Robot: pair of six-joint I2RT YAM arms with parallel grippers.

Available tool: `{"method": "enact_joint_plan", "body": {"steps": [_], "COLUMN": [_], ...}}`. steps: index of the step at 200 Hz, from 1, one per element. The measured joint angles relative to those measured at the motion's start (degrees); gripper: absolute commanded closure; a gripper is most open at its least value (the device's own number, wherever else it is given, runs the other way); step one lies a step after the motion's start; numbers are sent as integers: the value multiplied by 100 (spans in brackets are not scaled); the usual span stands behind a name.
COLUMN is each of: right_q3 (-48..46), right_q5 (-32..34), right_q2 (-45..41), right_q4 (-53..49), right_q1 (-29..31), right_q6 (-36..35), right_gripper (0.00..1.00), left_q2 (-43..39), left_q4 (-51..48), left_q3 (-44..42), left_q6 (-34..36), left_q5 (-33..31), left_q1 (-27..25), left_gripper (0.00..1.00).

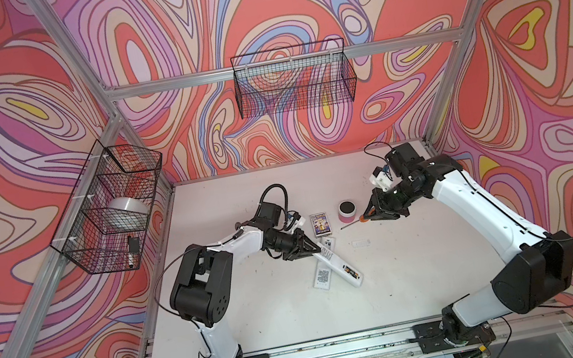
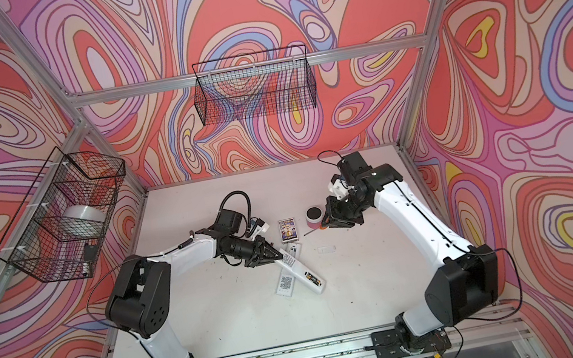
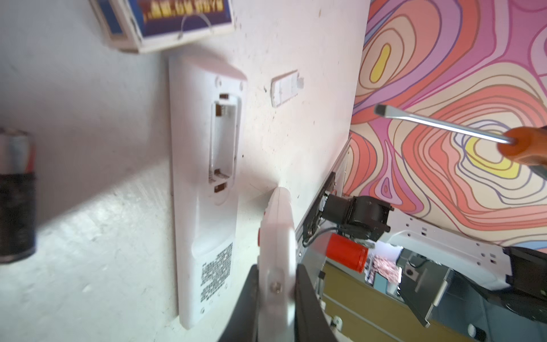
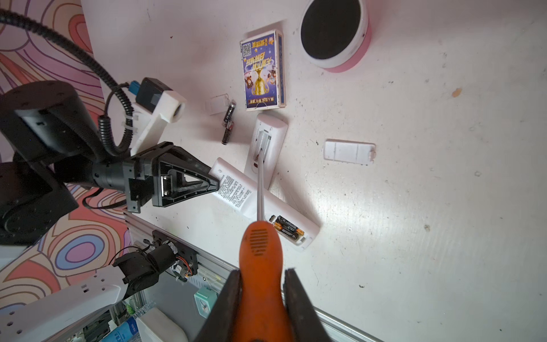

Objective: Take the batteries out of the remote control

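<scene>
A long white remote control (image 4: pixel 254 198) is held slantwise over the table, back side up. Two batteries (image 4: pixel 288 228) sit in its open compartment, also seen as batteries (image 1: pixel 348 269) in a top view. My left gripper (image 1: pixel 319 249) (image 3: pixel 276 296) is shut on the remote's far end. A shorter white remote (image 3: pixel 204 207) lies partly under it, its compartment (image 3: pixel 223 139) empty. Two loose batteries (image 4: pixel 228 123) lie on the table beside the card box. My right gripper (image 4: pixel 262 296) (image 1: pixel 367 215) is shut on an orange-handled screwdriver (image 4: pixel 260 245), held above the table.
A card box (image 1: pixel 320 223) and a round pink-based speaker (image 1: pixel 347 210) stand behind the remotes. One white battery cover (image 4: pixel 349 151) lies to the right, another cover (image 4: pixel 217 103) by the loose batteries. The shorter remote's near end, with a QR label (image 1: pixel 322 277), shows beside the long remote.
</scene>
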Motion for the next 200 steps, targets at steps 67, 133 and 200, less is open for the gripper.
{"method": "enact_joint_plan", "body": {"steps": [67,133,200], "right_q3": [-363,-1261,-1143], "right_q5": [-74,-251,487], "right_q2": [-181,-560,-557], "right_q4": [140,632,382], "right_q1": [0,184,243], "right_q6": [190,581,601], "right_gripper": [92,93,93], "left_q2": [-625,-804,-804], "left_q4": [1307,2046,2096], "left_q3": [-448,-796,-804], "left_q6": [-811,-811,-695], "left_q5": [-1307,-1683,-1679], "left_q1": [-111,-201,-203], "left_gripper": [100,100,100]}}
